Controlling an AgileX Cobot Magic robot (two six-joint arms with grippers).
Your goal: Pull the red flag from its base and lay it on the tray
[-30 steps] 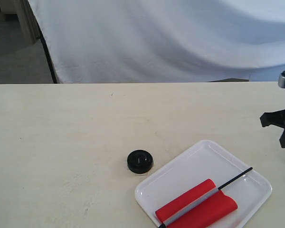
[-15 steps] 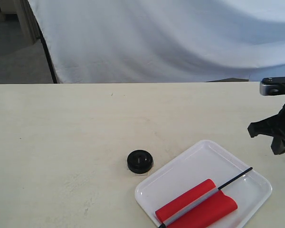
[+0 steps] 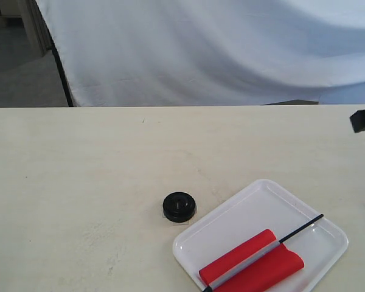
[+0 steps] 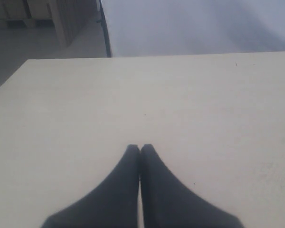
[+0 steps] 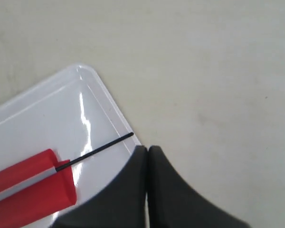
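We see the left gripper [image 4: 140,148] with its jaws pressed together, gripping nothing, over the bare table [image 3: 79,176]. The right gripper [image 5: 147,149] also has its jaws together and empty, above one corner of the tray [image 3: 263,183]. The tray lies well short of the table's far edge. In it the red flag [image 3: 252,265] lies flat, stick tip toward the rim. The base [image 3: 179,206] sits on the table just beside the tray.
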